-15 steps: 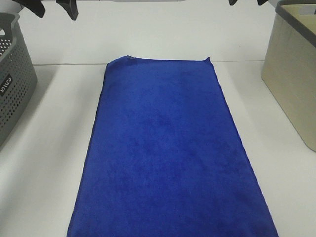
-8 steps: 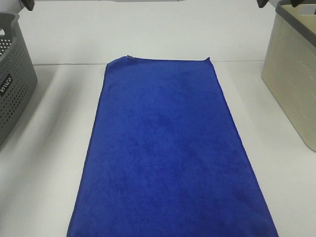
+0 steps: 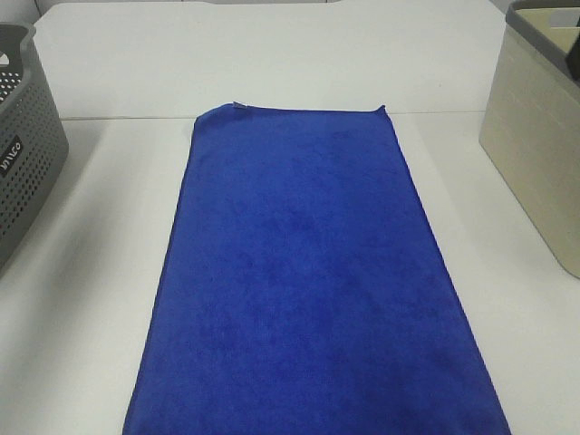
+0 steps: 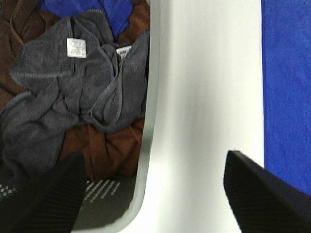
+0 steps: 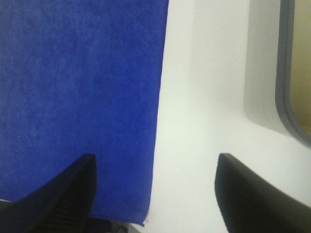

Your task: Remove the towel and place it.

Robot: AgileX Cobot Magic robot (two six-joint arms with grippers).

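Both grippers hang wide apart and empty above a white table, the blue towel spread flat between two baskets.

The left gripper (image 4: 153,194) hovers over the table's bare strip beside the grey basket (image 4: 146,145), its dark fingers (image 4: 262,194) spread with nothing between them; the right gripper (image 5: 153,194) gapes likewise above the towel's edge. The table (image 3: 82,272) is plain matte white. The towel (image 3: 304,290), royal blue with a soft nap and stitched edges, lies smooth down the middle, a small tag at its far-left corner. At left the perforated grey basket holds crumpled grey cloth (image 4: 73,97), brown cloth (image 4: 109,150) and a bit of blue cloth (image 4: 114,12). At right stands a beige bin (image 3: 535,136) with a grey rim, its contents out of view.
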